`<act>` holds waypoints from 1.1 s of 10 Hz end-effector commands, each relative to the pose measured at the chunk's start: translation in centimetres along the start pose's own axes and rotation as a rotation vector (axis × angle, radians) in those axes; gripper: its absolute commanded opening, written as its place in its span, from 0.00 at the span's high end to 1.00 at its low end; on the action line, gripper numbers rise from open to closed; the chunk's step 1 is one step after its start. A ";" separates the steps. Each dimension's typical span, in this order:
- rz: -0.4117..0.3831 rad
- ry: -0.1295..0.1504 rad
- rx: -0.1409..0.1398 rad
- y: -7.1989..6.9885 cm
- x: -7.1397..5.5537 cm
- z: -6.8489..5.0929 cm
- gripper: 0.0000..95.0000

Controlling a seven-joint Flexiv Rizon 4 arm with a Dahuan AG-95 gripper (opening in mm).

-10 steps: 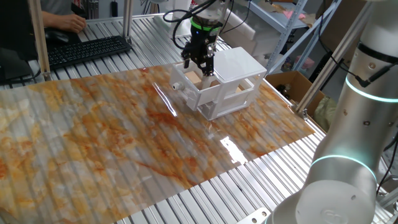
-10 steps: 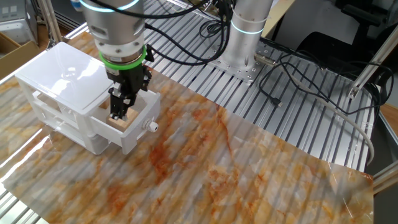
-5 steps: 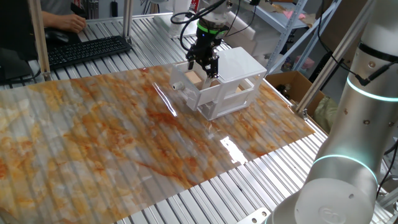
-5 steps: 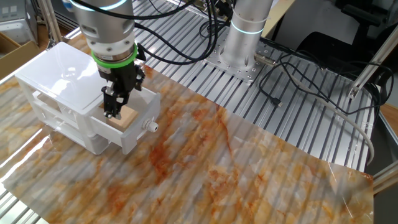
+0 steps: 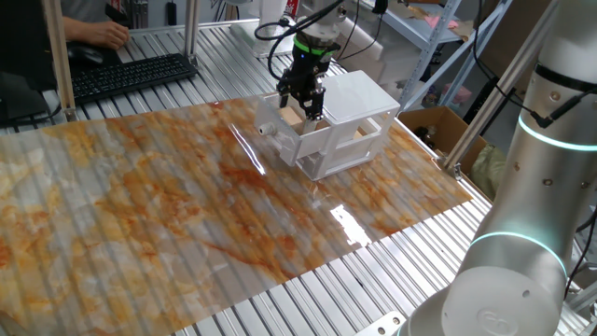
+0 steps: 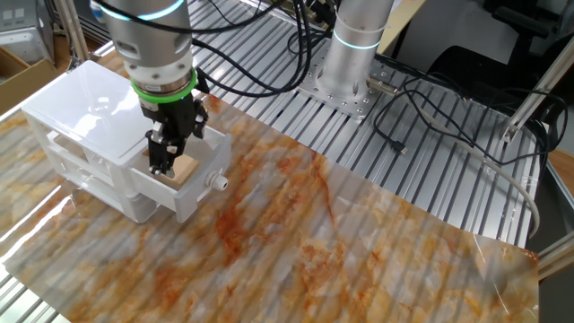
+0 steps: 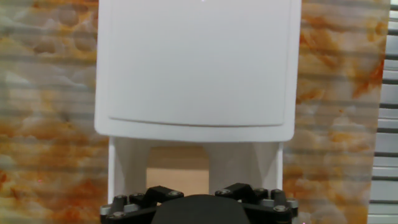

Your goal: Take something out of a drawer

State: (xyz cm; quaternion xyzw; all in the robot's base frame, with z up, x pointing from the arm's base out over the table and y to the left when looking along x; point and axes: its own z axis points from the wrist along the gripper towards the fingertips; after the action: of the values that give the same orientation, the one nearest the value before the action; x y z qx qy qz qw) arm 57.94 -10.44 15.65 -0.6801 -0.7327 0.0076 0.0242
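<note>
The cabinet (image 5: 340, 121) is the landmark: a small white boxy unit standing on the marbled orange desk (image 5: 168, 215), near its far edge in one fixed view. Its top drawer (image 6: 193, 175) is pulled out toward the front, with the round knob (image 6: 216, 182) on its face. The lower drawer is pushed in.

The block (image 6: 182, 170) lies inside the open drawer, a light-tan wooden piece resting on the drawer floor, just in front of the cabinet's top panel. In one fixed view it (image 5: 293, 116) shows just beside the black fingers (image 5: 300, 97). In the hand view it (image 7: 177, 173) appears as a tan patch between the drawer's white side walls, below the cabinet's top (image 7: 196, 62).

The gripper (image 6: 164, 164) hangs upright over the drawer, its tips down at the block's cabinet-side edge. The fingers are wide open, but I cannot tell whether they touch the block. A green ring circles the wrist above them.

A keyboard (image 5: 126, 75) lies beyond the desk's far edge, well apart from the cabinet.
</note>
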 end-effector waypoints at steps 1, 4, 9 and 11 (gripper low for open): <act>0.007 0.000 -0.012 0.1 -0.1 0.3 0.20; 0.038 0.027 -0.012 0.8 -0.9 -0.6 0.00; 0.051 0.024 -0.025 1.4 -1.2 -0.5 0.00; 0.054 0.027 -0.035 1.5 -1.2 -0.4 0.00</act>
State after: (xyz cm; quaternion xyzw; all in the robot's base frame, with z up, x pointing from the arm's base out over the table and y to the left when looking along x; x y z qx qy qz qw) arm 59.16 -11.49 16.04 -0.7006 -0.7132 -0.0143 0.0194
